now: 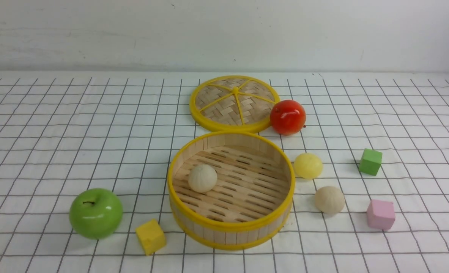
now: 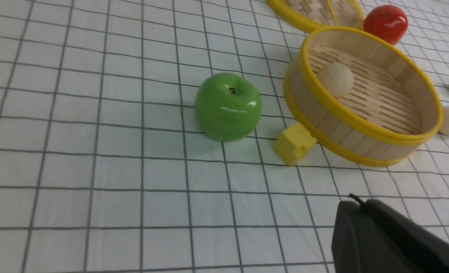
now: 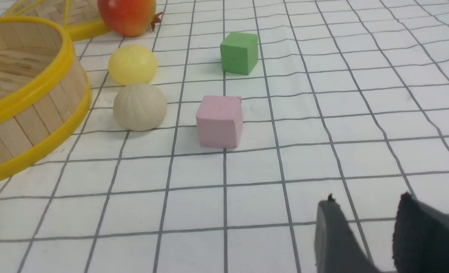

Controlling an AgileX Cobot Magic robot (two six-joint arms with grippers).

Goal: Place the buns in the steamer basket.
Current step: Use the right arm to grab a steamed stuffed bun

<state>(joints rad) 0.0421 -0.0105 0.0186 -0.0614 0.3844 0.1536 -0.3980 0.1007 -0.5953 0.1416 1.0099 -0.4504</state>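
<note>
We count three buns: one off-white bun point(image 1: 202, 178) lies on the floor of the one steamer basket point(image 1: 230, 226). A yellow bun point(image 1: 307, 165) and a beige bun point(image 1: 329, 200) sit just right of it, well apart from the right gripper point(image 3: 376, 242), whose fingers point(image 3: 332, 239) stand slightly parted and empty. Of the left gripper point(image 2: 380, 239) one finger shows; it is shut. Around: one lid point(image 1: 233, 103), one red fruit point(image 1: 287, 117), one green apple point(image 1: 96, 213), and three cubes: yellow cube point(image 1: 150, 236), green cube point(image 1: 370, 162), pink cube point(image 1: 380, 214).

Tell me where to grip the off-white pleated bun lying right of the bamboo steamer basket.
Take the off-white pleated bun across its widest middle, straight down from above: it sits dome-up. Probably close left-to-right; the pale yellow round bun sits close behind, while the bamboo steamer basket and pink cube leave wider gaps.
</note>
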